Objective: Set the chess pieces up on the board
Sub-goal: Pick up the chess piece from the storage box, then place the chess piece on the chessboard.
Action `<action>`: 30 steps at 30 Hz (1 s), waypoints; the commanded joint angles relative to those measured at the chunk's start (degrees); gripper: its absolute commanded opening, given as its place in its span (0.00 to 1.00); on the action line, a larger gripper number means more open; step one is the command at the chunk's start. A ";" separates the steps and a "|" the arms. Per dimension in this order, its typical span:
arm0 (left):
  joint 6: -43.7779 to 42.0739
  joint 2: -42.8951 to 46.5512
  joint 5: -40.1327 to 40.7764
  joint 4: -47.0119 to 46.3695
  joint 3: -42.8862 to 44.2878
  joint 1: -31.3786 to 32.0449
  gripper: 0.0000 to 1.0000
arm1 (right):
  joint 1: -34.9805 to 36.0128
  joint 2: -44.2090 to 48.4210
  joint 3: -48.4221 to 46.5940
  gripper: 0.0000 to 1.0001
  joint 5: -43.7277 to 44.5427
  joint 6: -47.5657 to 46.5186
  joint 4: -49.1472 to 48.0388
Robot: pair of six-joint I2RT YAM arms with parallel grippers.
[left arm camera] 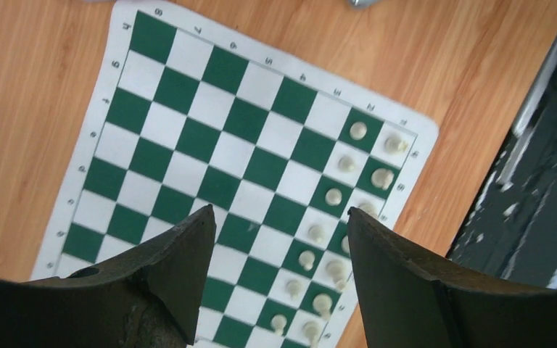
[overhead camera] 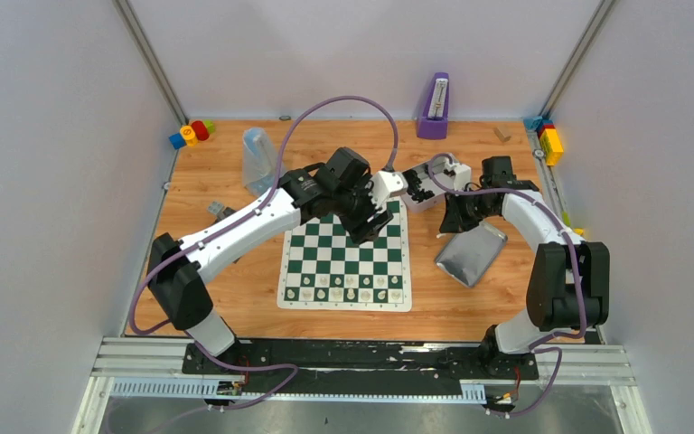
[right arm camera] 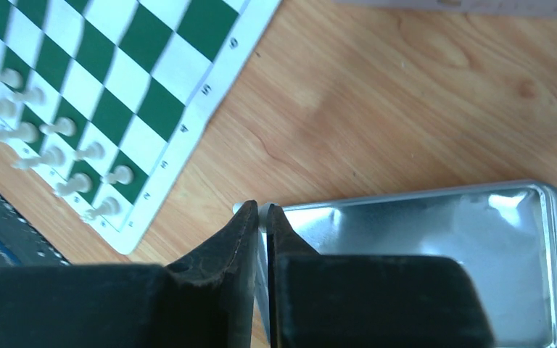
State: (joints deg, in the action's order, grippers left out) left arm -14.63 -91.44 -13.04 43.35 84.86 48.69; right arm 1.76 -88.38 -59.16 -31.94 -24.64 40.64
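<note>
Bright, even light comes from overhead; shadows lie faint. The metal tin glares white. My left fingers loom dark and soft-edged; the board is sharp.

Wooden tabletop is boxed in by pale walls. A shiny metal tin is laid flat right of centre, skewed to the table edges. A purple metronome is stood at the far edge. Coloured blocks are piled in the far-left corner and the far-right corner. A translucent bluish plastic container is set far left, and a small wooden block far right.
</note>
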 commanded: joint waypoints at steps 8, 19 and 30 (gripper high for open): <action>25.60 -9.42 -9.91 -17.11 8.17 -3.15 0.73 | 0.17 -0.27 -9.76 0.00 -19.27 14.46 -0.92; 30.65 -16.97 -6.80 -22.93 13.96 -3.07 0.68 | 0.26 -3.19 -12.12 0.00 -28.87 18.15 -1.09; 32.33 -19.39 -10.69 -23.97 13.98 -2.10 0.57 | 0.26 -3.52 -12.30 0.00 -30.92 18.84 -1.09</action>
State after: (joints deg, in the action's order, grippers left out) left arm 16.75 -111.13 -21.41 22.41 97.32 45.78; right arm 1.76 -91.74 -69.10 -60.18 -6.28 40.49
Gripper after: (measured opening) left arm 0.577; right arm 0.083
